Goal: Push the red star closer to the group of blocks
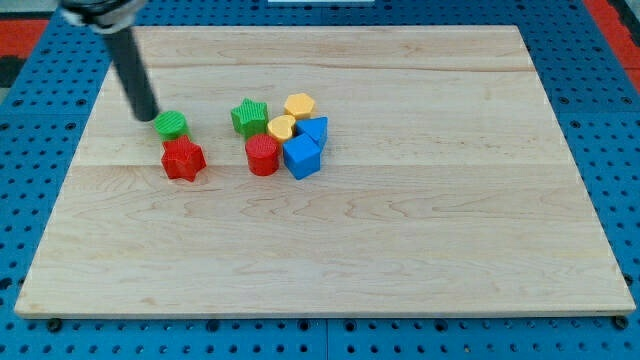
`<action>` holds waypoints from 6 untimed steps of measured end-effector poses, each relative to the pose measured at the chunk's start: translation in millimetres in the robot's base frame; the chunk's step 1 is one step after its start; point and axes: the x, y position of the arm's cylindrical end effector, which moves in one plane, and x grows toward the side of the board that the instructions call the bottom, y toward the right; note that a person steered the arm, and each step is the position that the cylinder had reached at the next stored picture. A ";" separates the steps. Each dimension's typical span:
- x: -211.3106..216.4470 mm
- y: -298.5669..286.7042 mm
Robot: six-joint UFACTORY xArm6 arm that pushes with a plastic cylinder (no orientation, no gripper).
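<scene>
My tip (147,115), a bare rod grasping nothing, sits just left of the green round block (171,124), beyond the red star (183,158) on the tabletop (420,230).

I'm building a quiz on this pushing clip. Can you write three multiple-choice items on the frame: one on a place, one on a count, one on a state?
1. Where is my tip?
A. Just to the view's left of the green round block
B. Among the clustered blocks
C. At the view's bottom edge of the board

2. How many blocks lie on the wooden board?
A. Five
B. Eight
C. Ten

3. How does the red star stand to the red round block?
A. Stacked on it
B. Pressed against it
C. Apart, with bare board between

Answers: 1 A, the rod ends beside that green block. 2 B, two sit at the view's left and six are clustered. 3 C, a clear gap shows.
</scene>
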 end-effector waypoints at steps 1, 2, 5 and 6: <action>50.9 -1.7; 76.9 -1.7; 72.3 101.2; 71.6 118.3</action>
